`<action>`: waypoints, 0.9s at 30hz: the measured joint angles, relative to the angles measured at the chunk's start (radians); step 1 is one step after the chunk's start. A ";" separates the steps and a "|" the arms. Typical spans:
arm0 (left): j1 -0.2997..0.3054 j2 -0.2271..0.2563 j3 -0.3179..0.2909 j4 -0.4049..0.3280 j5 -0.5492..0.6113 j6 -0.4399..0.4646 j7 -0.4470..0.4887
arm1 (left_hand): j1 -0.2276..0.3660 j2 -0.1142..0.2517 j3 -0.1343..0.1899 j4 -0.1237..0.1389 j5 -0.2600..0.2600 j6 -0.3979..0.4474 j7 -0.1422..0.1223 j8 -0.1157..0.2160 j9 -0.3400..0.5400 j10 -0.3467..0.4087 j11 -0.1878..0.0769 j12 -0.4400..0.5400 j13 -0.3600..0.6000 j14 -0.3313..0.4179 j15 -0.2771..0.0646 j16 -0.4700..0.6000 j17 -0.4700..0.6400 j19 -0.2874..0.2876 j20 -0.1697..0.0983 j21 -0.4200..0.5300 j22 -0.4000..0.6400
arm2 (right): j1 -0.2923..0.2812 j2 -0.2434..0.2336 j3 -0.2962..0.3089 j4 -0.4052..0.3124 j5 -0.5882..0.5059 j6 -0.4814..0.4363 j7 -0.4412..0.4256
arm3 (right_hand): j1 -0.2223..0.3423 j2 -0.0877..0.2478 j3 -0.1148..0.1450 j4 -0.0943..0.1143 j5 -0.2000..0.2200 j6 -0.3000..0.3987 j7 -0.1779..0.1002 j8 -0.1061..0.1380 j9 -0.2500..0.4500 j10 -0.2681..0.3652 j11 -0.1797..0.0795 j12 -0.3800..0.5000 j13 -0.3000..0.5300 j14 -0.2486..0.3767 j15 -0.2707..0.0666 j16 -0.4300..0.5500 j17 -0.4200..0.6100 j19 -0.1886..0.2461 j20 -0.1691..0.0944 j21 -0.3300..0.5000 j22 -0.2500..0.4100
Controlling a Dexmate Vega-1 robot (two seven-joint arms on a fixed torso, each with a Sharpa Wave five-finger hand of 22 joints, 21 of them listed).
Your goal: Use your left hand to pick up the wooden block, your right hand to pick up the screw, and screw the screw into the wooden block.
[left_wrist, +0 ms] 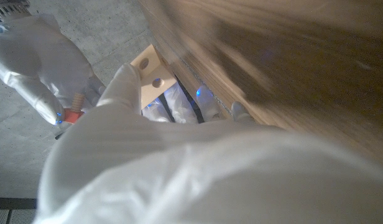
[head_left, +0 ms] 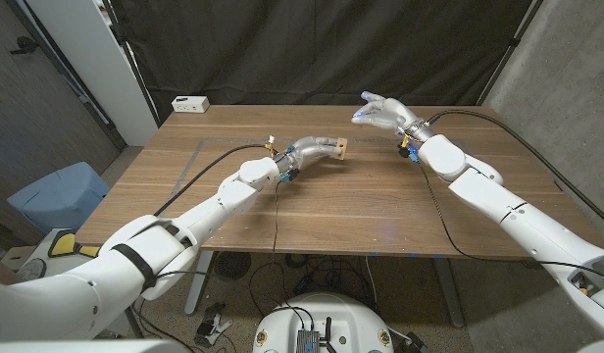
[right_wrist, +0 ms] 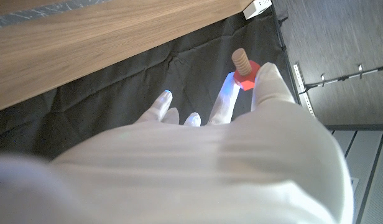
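**Both parts in hand, gap not closed: misalignment and drop are the main risks**

Left hand [head_left: 310,152] holds the wooden block [head_left: 339,147] off the table [head_left: 380,211], roughly centre of the top, a bit toward 12 o'clock; the block is pinched between thumb and fingertips, with its long side lying across the fingertips; left wrist view shows the block [left_wrist: 152,74] with two holes on its pale face, fingers [left_wrist: 126,78] closed on one side.

Right hand [head_left: 380,111] is up in the air at about 1 o'clock from the block, well apart from it; it pinches the screw [right_wrist: 243,67] by its red head between fingertips, wooden threaded shank pointing away from the palm; the other fingers [right_wrist: 160,106] are spread loose; the same screw [left_wrist: 72,109] shows in the left wrist view, near the block but not touching.

Risks, my read:
- pinch on the screw looks like fingertips only on a small head; any sideways load at contact could roll it out; it falls to the table or off the edge
- shank axis vs hole axis: cannot tell from these frames which hole is the target or whether the two are lined up; a tilted entry would jam or skate off the face
- block is held between thumb and fingertips only; pushing the screw in could lever it round in the left grip
- left wrist view is blurred; fine alignment from it is unreliable
- twisting means regrasping the head; each regrasp is a chance to drop it
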 measured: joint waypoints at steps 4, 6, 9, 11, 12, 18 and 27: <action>-0.009 -0.021 -0.002 0.036 -0.001 -0.004 0.000 | -0.001 0.001 0.000 0.000 0.000 0.000 0.000 0.000 0.000 0.000 0.000 0.000 0.000 0.000 0.000 0.000 0.000 0.000 0.000 0.000 0.000 | -0.002 0.003 0.001 0.001 0.034 0.000 -0.025 | 0.000 0.000 0.000 0.000 0.000 0.000 0.000 -0.002 0.000 0.004 0.004 0.000 -0.003 0.000 0.000 0.000 0.000 0.000 0.000 0.000 0.000; -0.014 -0.031 -0.004 0.053 -0.001 -0.004 0.000 | -0.001 0.001 0.000 0.000 0.000 0.000 0.000 0.000 0.000 0.000 0.000 0.000 0.000 0.000 0.000 0.000 0.000 0.000 0.000 0.000 0.000 | -0.002 0.003 0.001 0.001 0.046 0.002 -0.036 | 0.000 0.000 0.000 0.000 0.000 0.000 0.000 -0.003 -0.002 0.006 0.005 0.000 -0.003 0.000 0.000 0.000 0.000 0.000 0.000 0.000 0.000; -0.020 -0.046 -0.005 0.079 -0.001 -0.004 0.000 | -0.003 0.003 0.000 0.000 0.000 0.000 0.000 0.000 0.000 0.000 0.000 0.000 0.000 0.000 0.000 0.000 0.000 0.000 0.000 0.000 0.000 | -0.002 0.003 0.001 0.001 0.065 0.009 -0.056 | 0.000 0.000 0.000 0.000 -0.006 0.000 0.001 -0.003 -0.007 0.005 0.005 0.000 -0.003 0.004 0.004 0.000 0.000 0.000 0.000 0.000 0.000; -0.024 -0.053 -0.006 0.091 -0.011 -0.061 0.001 | -0.003 0.003 0.000 0.000 0.000 0.000 0.000 0.000 0.000 0.000 0.000 0.000 0.000 0.000 0.000 0.000 -0.002 0.000 0.000 0.000 0.000 | -0.031 0.047 0.018 0.016 0.072 0.013 -0.064 | 0.000 0.000 0.000 0.000 -0.007 0.004 0.004 -0.003 -0.007 0.005 0.005 0.000 -0.003 0.004 0.004 0.000 0.000 0.000 0.000 0.000 0.000; -0.027 -0.059 -0.006 0.102 -0.012 -0.068 0.001 | -0.003 0.002 0.000 0.000 0.000 0.000 0.000 0.000 0.000 0.000 0.000 0.000 0.000 0.000 0.000 0.000 -0.004 0.000 0.000 0.000 0.000 | -0.035 0.052 0.020 0.018 0.078 0.017 -0.072 | 0.000 0.000 0.000 0.000 -0.007 0.002 0.005 -0.003 -0.008 0.006 0.005 0.000 -0.003 0.004 0.004 0.000 0.000 0.000 0.000 0.000 0.000; -0.043 -0.088 -0.008 0.155 -0.016 -0.095 -0.006 | -0.002 0.002 0.000 0.000 0.000 0.000 0.000 0.000 0.000 0.000 0.000 0.000 0.000 0.000 0.000 0.000 -0.003 0.000 0.000 0.000 0.000 | -0.051 0.075 0.027 0.025 0.104 0.032 -0.111 | 0.000 0.000 0.000 0.000 -0.007 0.005 0.008 -0.004 -0.010 0.011 0.011 0.000 -0.003 0.013 0.002 0.000 0.000 0.011 0.000 0.000 0.000; -0.064 -0.121 -0.008 0.218 -0.020 -0.115 -0.015 | -0.002 0.002 0.000 0.000 0.000 0.000 0.000 0.000 0.000 0.004 0.004 0.000 0.000 0.000 0.000 0.000 -0.002 0.000 0.000 0.000 0.000 | -0.068 0.111 0.033 0.045 0.124 0.070 -0.166 | 0.007 0.007 0.000 0.000 -0.008 0.006 0.012 -0.007 -0.015 0.015 0.007 0.000 -0.003 0.013 0.002 0.000 0.000 0.011 0.000 0.000 0.000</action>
